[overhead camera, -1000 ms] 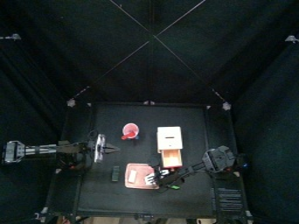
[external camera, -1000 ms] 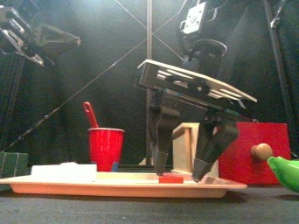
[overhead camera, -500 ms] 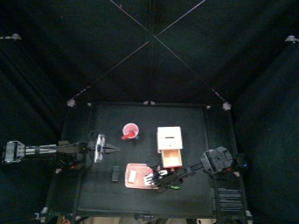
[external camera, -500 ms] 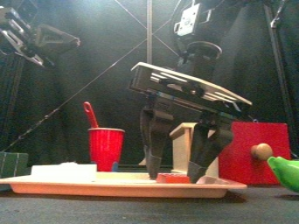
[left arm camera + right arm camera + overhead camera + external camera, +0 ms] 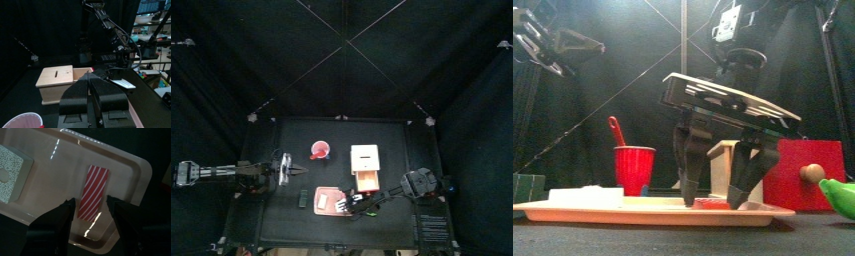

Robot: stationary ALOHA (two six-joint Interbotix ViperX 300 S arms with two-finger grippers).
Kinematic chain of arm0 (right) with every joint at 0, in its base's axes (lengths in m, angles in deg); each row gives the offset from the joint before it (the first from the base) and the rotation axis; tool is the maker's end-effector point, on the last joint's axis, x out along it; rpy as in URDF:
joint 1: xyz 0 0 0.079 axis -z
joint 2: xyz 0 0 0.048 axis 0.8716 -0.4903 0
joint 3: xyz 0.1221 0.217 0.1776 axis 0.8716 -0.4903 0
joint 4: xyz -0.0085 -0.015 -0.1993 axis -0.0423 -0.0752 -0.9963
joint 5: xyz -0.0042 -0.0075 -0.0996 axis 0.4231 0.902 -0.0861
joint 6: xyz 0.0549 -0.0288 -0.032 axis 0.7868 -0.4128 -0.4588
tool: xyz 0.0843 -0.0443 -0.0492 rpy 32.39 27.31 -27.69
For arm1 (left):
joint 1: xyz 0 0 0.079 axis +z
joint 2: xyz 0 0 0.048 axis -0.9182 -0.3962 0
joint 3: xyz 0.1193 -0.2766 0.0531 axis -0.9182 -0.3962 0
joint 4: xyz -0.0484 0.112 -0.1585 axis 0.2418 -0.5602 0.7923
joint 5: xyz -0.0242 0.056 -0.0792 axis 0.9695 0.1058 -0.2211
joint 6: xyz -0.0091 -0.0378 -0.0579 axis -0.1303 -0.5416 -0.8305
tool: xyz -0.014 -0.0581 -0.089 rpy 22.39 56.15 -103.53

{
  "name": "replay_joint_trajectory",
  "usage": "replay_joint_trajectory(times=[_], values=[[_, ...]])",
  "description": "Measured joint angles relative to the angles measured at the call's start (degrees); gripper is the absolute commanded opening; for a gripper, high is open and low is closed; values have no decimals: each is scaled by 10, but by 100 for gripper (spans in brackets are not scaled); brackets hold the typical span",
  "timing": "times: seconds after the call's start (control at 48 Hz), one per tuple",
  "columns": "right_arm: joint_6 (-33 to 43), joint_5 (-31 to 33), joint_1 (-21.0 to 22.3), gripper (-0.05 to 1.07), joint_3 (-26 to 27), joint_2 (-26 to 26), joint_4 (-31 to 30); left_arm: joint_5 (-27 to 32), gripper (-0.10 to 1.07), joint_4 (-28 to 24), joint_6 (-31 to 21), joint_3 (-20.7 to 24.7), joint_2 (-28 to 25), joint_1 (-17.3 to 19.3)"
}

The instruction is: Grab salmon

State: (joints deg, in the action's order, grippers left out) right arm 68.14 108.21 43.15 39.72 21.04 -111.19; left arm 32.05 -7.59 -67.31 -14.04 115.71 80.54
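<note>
1. The right tool [image 5: 91, 203] stands spread, its two black jaws either side of the salmon [image 5: 94, 192], a small flat slab striped red and white. A little bare tray shows between the slab and each jaw.
2. In the front view this tool [image 5: 716, 195] hangs jaws-down, with its tips low at the tray's rim. The salmon [image 5: 711, 203] lies as a low red piece between them. Whether the tips touch the tray floor I cannot tell.
3. The salmon lies directly under the tool on a shallow pale pink plastic tray [image 5: 133, 173], near one of its raised edges.
4. Further along the same tray from the tool rests a white speckled square block [image 5: 10, 170], well apart from the salmon.
5. From above, the tray [image 5: 321, 193] sits on the black desk [image 5: 291, 135] at the end of the right tool [image 5: 362, 203]. A tan wooden box [image 5: 368, 158] stands just beyond it.
6. Behind the tool in the front view stand a red plastic cup [image 5: 635, 168] holding a red stick and the tan box's red drawer front with a round wooden knob [image 5: 800, 175].
7. A green rounded item [image 5: 839, 196] lies outside the tray, off to the tool's side.
8. The left tool [image 5: 90, 82] has its jaws pressed together. It is held above the desk, well apart from the tray, and points toward the tan box [image 5: 57, 82].
</note>
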Motion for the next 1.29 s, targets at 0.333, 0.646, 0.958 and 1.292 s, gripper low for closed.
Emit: replay_joint_trajectory(times=[0.333, 0.646, 0.958, 1.292], values=[[0, 1, 0, 87, 2, -1, 2, 0, 39, 0, 0, 0, 0, 0], [0, 4, 0, 83, 2, -2, 3, 0, 39, 0, 0, 0, 0, 0], [-1, 8, 0, 67, 2, -3, 2, 0, 39, 1, 0, 1, 0, 0], [1, 26, 0, 66, 2, 5, -5, 0, 39, 1, 0, 0, 0, 0]])
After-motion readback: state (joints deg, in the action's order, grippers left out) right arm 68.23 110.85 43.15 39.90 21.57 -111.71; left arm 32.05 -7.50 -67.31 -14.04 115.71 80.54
